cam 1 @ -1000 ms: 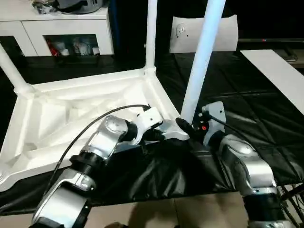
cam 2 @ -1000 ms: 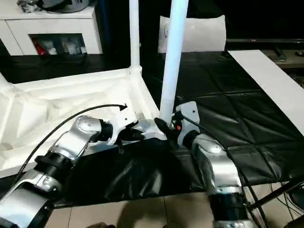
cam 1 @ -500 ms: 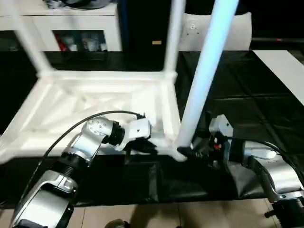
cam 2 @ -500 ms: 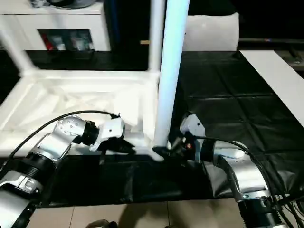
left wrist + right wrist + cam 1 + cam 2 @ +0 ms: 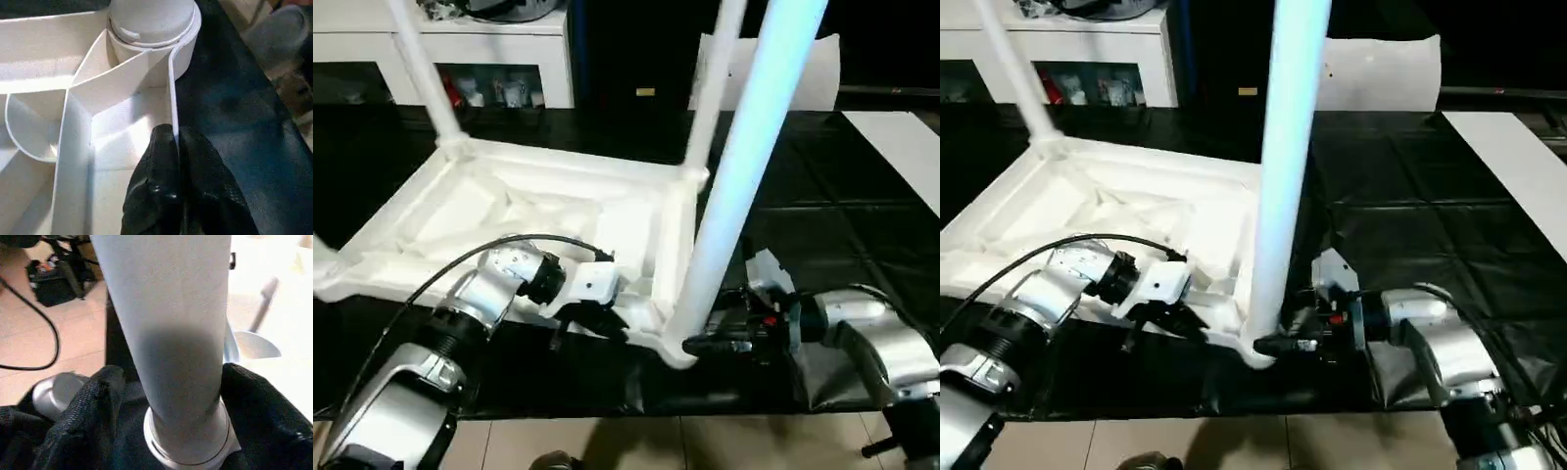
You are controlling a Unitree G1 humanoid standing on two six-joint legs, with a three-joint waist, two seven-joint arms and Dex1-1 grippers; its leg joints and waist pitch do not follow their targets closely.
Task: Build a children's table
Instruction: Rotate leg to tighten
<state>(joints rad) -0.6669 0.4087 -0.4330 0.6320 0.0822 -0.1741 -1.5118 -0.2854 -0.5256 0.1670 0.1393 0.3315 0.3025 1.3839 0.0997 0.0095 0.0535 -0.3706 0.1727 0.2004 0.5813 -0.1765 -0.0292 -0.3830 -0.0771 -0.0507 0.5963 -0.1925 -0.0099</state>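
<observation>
The left gripper [image 5: 177, 161] is pinched closed on the thin side wall of the upturned tabletop [image 5: 538, 211], which spreads away ahead of it on the black mat [image 5: 842, 225], with the near corner socket [image 5: 151, 29] just beyond its fingertips. To its right, the right gripper [image 5: 166, 396] stands wide around the base of the nearest leg [image 5: 744, 166], one black finger [image 5: 93, 406] on each side of the tube where it rises upright from that socket. Two more legs [image 5: 421, 69] stand at the far corners, well beyond both grippers.

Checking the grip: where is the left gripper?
The left gripper pinches the tabletop rim near the corner socket holding the nearest leg.
</observation>
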